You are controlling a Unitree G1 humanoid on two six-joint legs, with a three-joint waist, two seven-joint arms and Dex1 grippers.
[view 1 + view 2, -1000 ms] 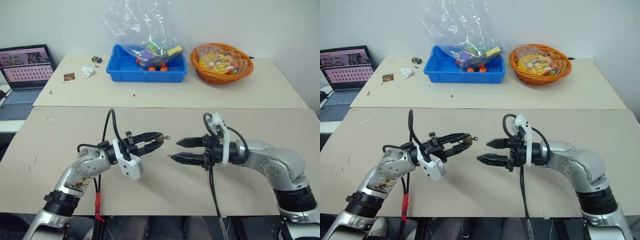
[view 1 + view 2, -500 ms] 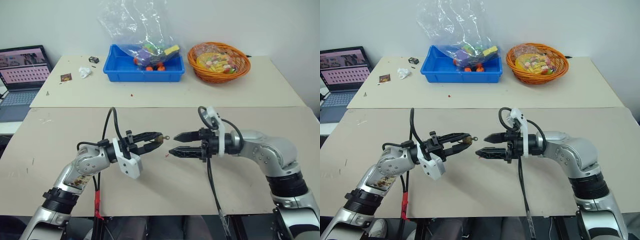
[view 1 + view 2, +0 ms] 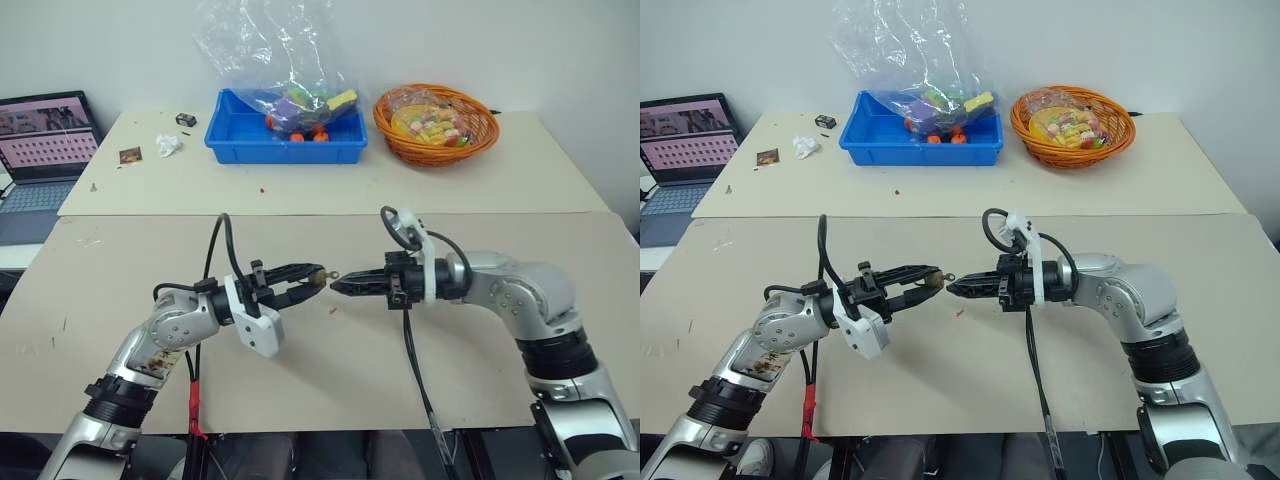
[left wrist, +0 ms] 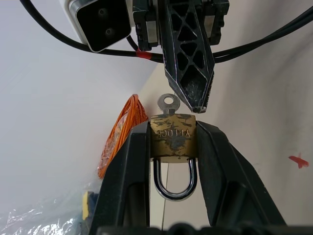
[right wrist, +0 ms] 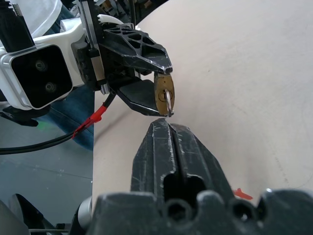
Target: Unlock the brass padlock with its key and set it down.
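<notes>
Holding the brass padlock (image 4: pixel 173 138) clamped above the counter (image 3: pixel 480 250), your left hand (image 3: pixel 314 277) has the key (image 4: pixel 168 103) seated in it. Your right hand (image 3: pixel 340 287), fingers pressed together, sits just beside the key's ring.

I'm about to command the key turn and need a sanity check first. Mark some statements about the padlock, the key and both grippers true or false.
1. The left gripper clamps the padlock by its brass body. True.
2. The key lies loose on the table. False: it sticks out of the padlock.
3. The right gripper is wide open. False: its fingers are shut, tips right at the key's head.
4. The padlock's shackle is swung open. False: both legs sit in the body.
5. The padlock is held above the table. True.
</notes>
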